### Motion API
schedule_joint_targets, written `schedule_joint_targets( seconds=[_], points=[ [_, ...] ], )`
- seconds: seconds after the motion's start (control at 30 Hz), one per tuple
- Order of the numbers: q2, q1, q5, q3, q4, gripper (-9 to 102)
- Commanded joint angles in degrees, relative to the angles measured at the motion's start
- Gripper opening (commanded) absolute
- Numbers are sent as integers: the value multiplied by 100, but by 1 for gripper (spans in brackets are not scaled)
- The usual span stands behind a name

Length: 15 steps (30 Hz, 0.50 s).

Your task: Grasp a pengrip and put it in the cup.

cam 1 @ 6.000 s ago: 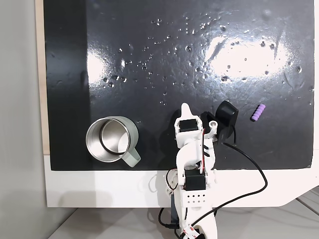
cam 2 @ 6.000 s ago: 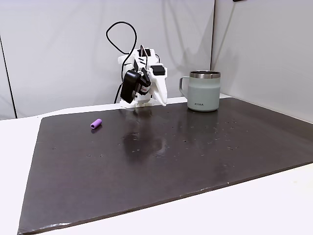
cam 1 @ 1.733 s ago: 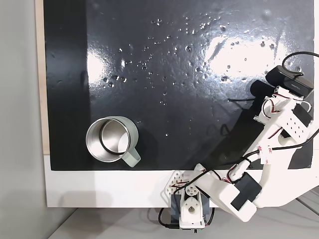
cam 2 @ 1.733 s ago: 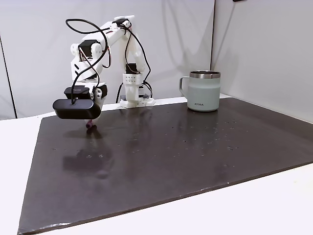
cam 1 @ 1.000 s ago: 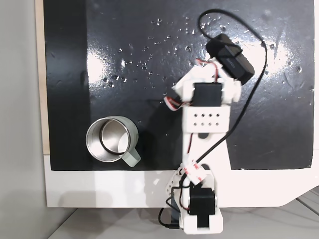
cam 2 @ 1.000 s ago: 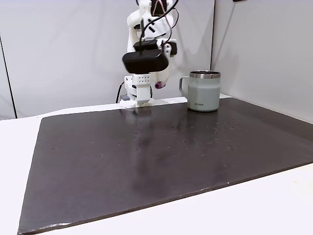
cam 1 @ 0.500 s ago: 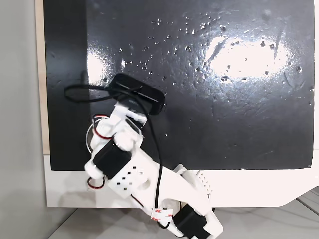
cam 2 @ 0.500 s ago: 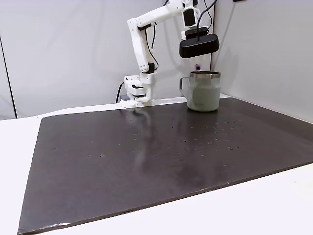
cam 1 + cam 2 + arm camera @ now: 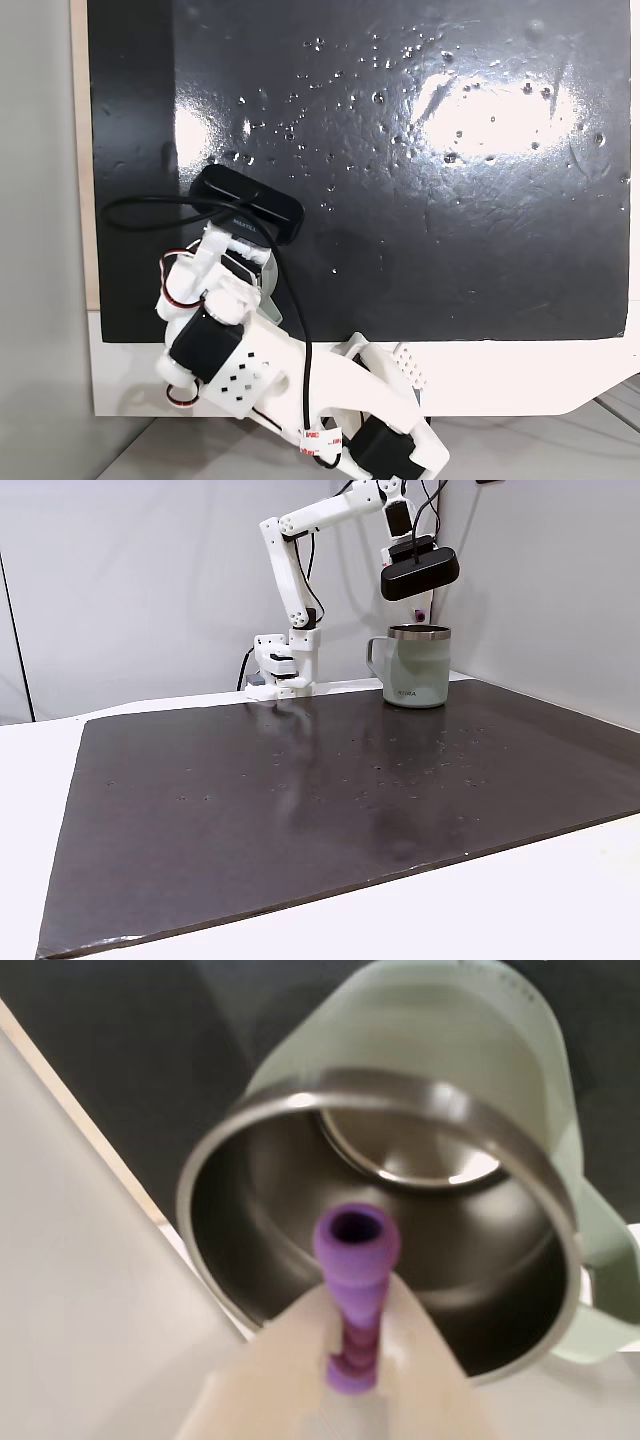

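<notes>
In the wrist view the light-purple pengrip sticks out end-on between my pale fingers. My gripper is shut on it, right above the open mouth of the steel cup, whose shiny bottom shows below. From the side, the cup stands at the mat's far right. The gripper hangs just above its rim with a speck of purple pengrip showing. From above, the arm and its black wrist camera cover the cup.
The black mat lies on a white table. The arm's base stands at the mat's far edge, left of the cup. A grey wall rises close behind the cup. A wooden strip borders the mat's left side.
Over the last second the arm swung across the mat with the pengrip to the cup. In the last half second it shifted slightly further over the cup's mouth.
</notes>
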Motion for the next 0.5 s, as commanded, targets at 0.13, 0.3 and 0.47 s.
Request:
schedule_joint_targets(
  seconds=[0.13, 0.3, 0.47],
  points=[
    [352, -334, -26, 62, -26, 33],
    [396, -343, -53, 70, -26, 33],
    [448, -308, -105, 141, -26, 33]
  ],
)
